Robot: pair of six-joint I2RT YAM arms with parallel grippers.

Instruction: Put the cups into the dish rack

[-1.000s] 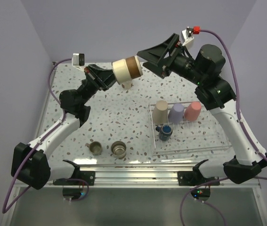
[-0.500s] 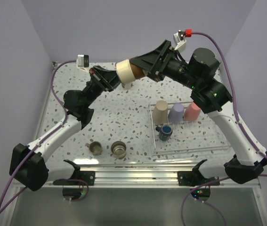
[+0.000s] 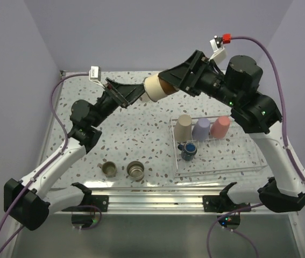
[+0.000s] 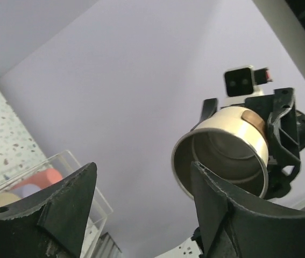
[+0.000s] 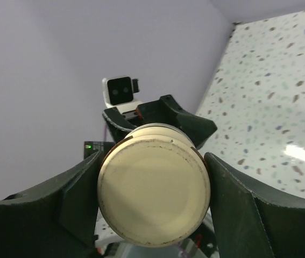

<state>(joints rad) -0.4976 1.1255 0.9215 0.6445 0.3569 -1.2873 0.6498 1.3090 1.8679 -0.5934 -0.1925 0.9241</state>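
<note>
A cream cup with a brown band [image 3: 155,87] hangs in mid-air above the far side of the table, lying on its side. My right gripper [image 3: 165,84] is shut on it; in the right wrist view the fingers press both sides of its round base [image 5: 153,188]. My left gripper [image 3: 136,94] is open just left of the cup and apart from it. Its wrist view looks into the cup's mouth [image 4: 222,148] past the spread fingers [image 4: 69,209]. The dish rack [image 3: 233,156] at the right holds a beige cup [image 3: 183,128], a lavender cup [image 3: 200,129], a coral cup [image 3: 220,127] and a dark blue mug [image 3: 189,150].
Two short metal cups [image 3: 109,169] [image 3: 135,170] stand upright on the speckled table near the front edge, left of the rack. Lavender walls close in the table at the back and sides.
The left gripper has opened and let go of the cream cup. The right gripper closed on it and now carries it, shifted a little to the right.
</note>
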